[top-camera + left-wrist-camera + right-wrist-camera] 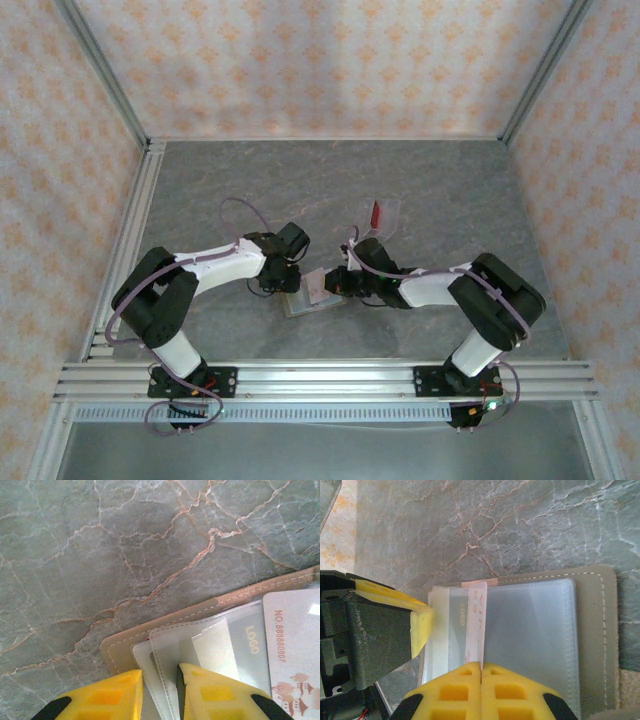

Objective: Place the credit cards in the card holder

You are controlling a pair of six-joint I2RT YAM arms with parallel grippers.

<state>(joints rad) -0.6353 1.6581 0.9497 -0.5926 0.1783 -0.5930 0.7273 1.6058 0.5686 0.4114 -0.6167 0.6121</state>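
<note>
**Insertion step.** The flat olive-tan folding card holder lies open on the grey marbled worktop. The left pincer, narrowly parted, pinches one clear plastic sleeve at its edge. The right pincer, fully closed, grips a thin, stiff, pale red-printed credit card edge-on over the sleeves. Whether the card's leading edge has entered a pocket cannot be told; the next move likely calls for aligning it with the held sleeve's mouth and sliding it in.

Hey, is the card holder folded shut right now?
No, the card holder lies open on the table with its clear plastic sleeves showing.
</note>
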